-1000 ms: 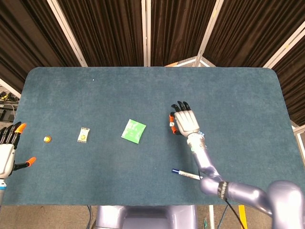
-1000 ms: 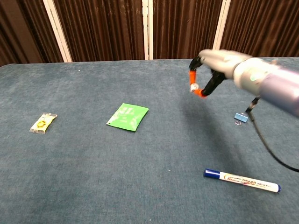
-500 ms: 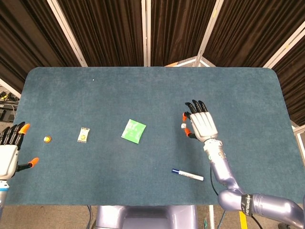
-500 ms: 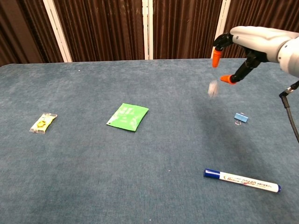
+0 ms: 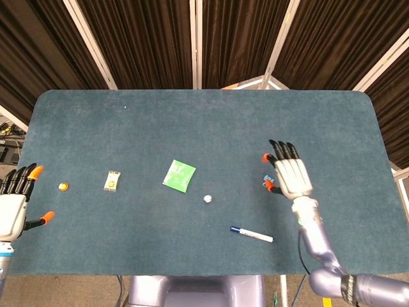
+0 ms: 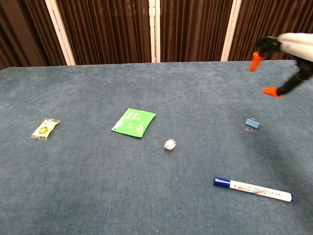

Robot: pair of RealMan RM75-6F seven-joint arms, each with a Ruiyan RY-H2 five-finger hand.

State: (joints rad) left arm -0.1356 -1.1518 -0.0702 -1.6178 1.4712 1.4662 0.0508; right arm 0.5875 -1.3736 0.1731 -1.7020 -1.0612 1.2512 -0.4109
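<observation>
A small whitish, crumpled-looking ball (image 5: 207, 198) lies on the table just right of the green packet (image 5: 179, 175). The right hand (image 5: 291, 177) hovers empty, fingers spread, well right of the packet above a blue clip (image 6: 252, 124).

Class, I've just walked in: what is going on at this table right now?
The right hand hangs open above the table, holding nothing, over a small blue binder clip. A small white object lies loose beside the green packet, with a marker nearer the front edge. The left hand waits open at the table's left edge.
</observation>
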